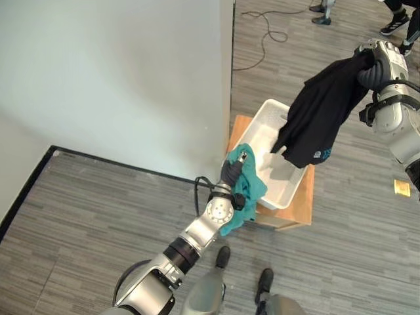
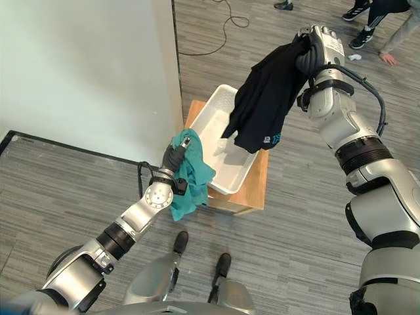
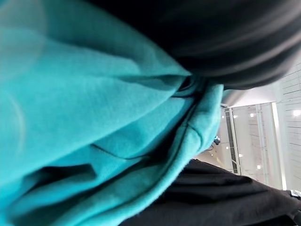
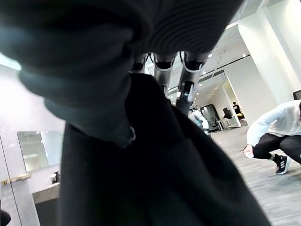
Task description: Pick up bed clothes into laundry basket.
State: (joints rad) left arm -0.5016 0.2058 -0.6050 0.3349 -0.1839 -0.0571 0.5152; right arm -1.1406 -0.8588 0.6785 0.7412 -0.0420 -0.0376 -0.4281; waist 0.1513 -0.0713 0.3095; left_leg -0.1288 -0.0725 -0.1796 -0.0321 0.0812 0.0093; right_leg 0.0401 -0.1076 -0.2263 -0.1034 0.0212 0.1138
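A white laundry basket (image 1: 266, 125) stands on a low wooden table (image 1: 303, 207) beside the wall. My left hand (image 1: 234, 170) is shut on a teal garment (image 1: 248, 187), which hangs at the basket's near left rim; the same teal cloth (image 3: 103, 122) fills my left wrist view. My right hand (image 2: 314, 54) is raised high and shut on a black garment (image 2: 266, 98) that dangles over the basket's far side. In the right wrist view the fingers (image 4: 186, 82) curl into the black cloth (image 4: 155, 174).
The pale wall (image 1: 111, 79) takes up the left, its corner beside the basket. A dark floor edge strip (image 1: 26, 187) runs at lower left. People's shoes (image 1: 394, 25) stand at the top right and a person (image 4: 275, 136) crouches nearby. A yellow tag (image 1: 401, 188) lies on the floor.
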